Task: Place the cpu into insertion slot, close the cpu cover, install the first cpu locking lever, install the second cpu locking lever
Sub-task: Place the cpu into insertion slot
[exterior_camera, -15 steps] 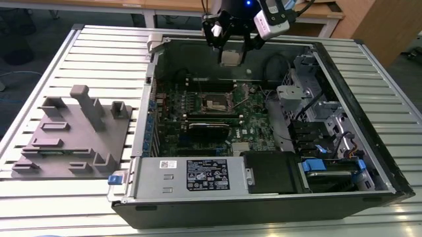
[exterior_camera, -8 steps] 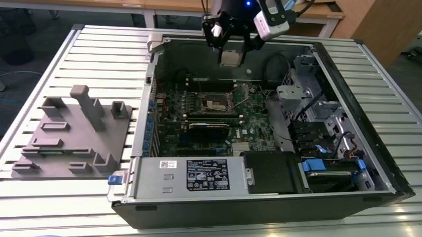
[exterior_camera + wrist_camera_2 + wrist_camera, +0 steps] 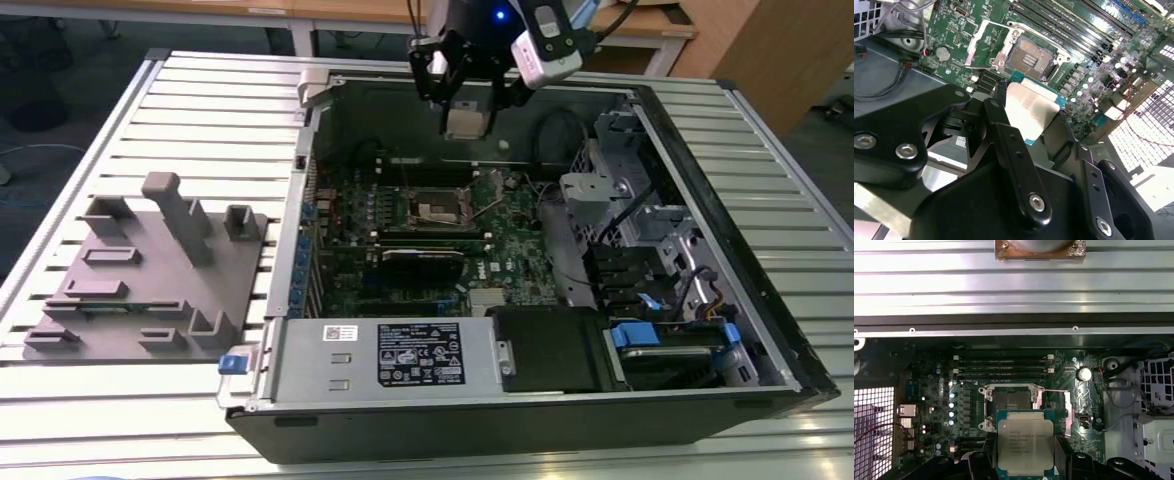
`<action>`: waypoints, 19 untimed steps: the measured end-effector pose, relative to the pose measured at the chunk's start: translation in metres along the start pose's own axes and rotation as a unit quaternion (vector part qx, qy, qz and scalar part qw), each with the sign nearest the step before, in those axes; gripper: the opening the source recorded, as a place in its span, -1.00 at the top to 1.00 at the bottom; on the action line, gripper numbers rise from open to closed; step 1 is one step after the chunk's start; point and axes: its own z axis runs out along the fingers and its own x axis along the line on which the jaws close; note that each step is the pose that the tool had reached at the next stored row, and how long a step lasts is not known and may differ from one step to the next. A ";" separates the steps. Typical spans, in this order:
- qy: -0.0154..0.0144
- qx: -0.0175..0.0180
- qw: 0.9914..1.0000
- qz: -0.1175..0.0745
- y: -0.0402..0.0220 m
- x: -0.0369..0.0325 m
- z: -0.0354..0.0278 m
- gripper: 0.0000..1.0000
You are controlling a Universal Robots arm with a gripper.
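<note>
- Gripper (image 3: 467, 112) high over far end of open PC case (image 3: 787, 360), above green mobo (image 3: 514, 255).
- Pinching cpu (image 3: 466, 125) betw. both fingers; chip clear of board, well above it in exterior view.
- In second wrist view: black fingers (image 3: 1004, 135) pressed on opp. edges of cpu (image 3: 1029, 112); dull silver top twd. camera, green substrate showing at edges.
- In first wrist view: cpu (image 3: 1025, 444) lying flat in grip, sitting just beside insertion slot (image 3: 1011, 401) in frame, not yet seated.
- Insertion slot (image 3: 1030, 59) uncovered, tan-gold contact field exposed inside dark frame; near middle of mobo in exterior view (image 3: 438, 208).
- Cpu cover (image 3: 974, 50) swung open, standing off one side of slot, square cut-out visible.
- Long RAM slots (image 3: 1001, 365) running along other side of slot.
- PSU w/ white label (image 3: 400, 352) at near end of case.
- Grey fixture block (image 3: 134, 290) on slatted table (image 3: 80, 420), to exterior view's left of case.
</note>
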 end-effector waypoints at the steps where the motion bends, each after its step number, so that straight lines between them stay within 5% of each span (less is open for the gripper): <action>1: 0.000 0.000 1.000 0.000 -0.0001 0.0003 0.0008 -0.08; 19: 0.000 0.000 1.000 0.000 -0.0009 0.0021 0.0093 -0.08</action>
